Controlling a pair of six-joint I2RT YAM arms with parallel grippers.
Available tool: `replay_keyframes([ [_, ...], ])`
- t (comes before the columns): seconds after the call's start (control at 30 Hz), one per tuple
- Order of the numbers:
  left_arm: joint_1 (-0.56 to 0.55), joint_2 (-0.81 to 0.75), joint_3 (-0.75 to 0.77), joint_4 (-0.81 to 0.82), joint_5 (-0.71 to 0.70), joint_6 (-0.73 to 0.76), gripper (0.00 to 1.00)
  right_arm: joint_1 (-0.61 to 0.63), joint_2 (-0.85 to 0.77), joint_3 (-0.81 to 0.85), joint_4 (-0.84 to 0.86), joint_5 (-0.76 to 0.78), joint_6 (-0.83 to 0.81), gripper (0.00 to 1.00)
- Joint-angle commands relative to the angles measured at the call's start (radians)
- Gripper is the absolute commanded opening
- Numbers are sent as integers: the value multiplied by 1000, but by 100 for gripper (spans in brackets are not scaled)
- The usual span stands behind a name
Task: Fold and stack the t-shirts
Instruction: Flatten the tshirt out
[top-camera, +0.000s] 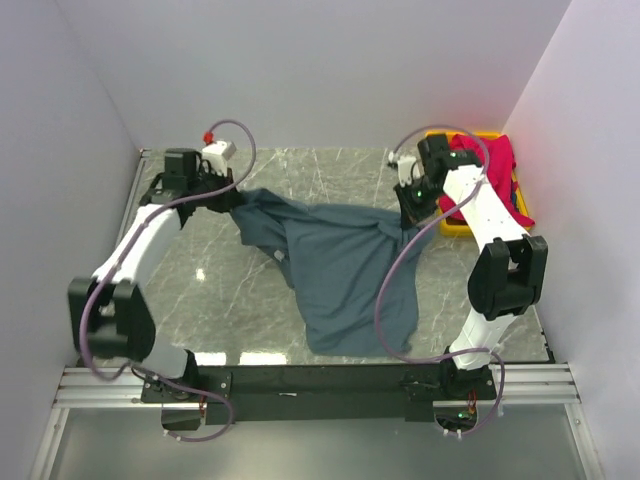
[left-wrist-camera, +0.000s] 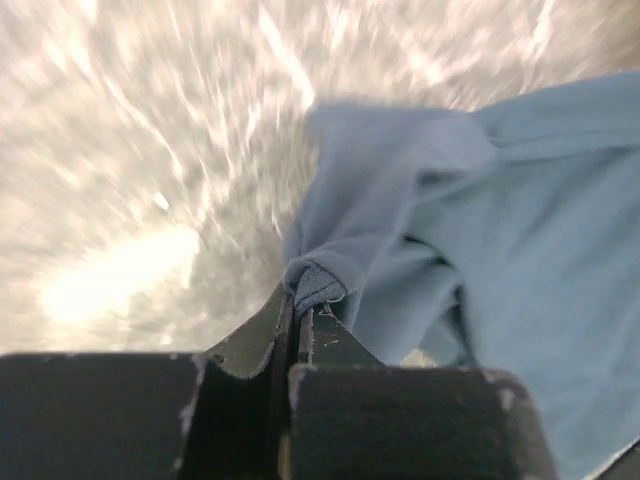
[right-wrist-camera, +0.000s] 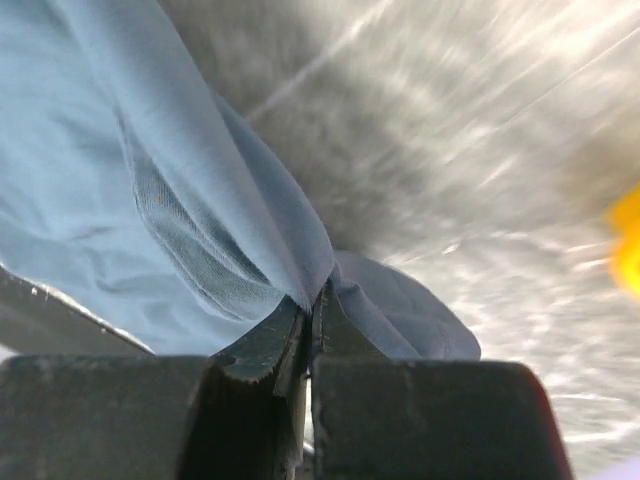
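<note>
Left gripper (top-camera: 222, 198), upper left of the top view: clamped on a bunched corner of the blue-grey t-shirt (top-camera: 345, 265). Left wrist view agrees. The gripper (left-wrist-camera: 300, 305) is pinched tight with a wad of the t-shirt (left-wrist-camera: 500, 230) poking out at the tips, and the blurred tabletop (left-wrist-camera: 150, 150) is behind it.

Shirt sits mid-frame in the top view, its upper edge strung between the two grippers. The body spreads down toward lower centre over the marble tabletop (top-camera: 230, 290), crumpled and unfolded.

Right gripper (top-camera: 415, 212), upper right of centre: closed on the opposite corner of the same shirt. In the right wrist view the gripper (right-wrist-camera: 312, 305) nips a fold, with the cloth (right-wrist-camera: 120, 180) filling the left of the frame and the tabletop (right-wrist-camera: 480, 150) on the right.

Red t-shirt (top-camera: 490, 165): heaped in the yellow bin (top-camera: 452, 228) at upper right, by the wall and spilling over the rim. Right gripper is just beside the bin's left edge.
</note>
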Motion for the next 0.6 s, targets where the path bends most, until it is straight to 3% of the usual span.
replay_keyframes([
  [0.0, -6, -158, 17, -6, -25, 64, 0, -4, -13, 164, -24, 23, -32, 0],
  [0.3, 69, -230, 60, -4, -92, 29, 0, -21, -4, 434, -9, 52, -46, 0],
  [0.47, 138, -140, 225, -6, -75, -30, 0, -22, 61, 624, 17, 62, -8, 0],
  [0.57, 163, -14, 405, -3, -62, -50, 0, -21, 114, 738, 166, 113, 20, 0],
])
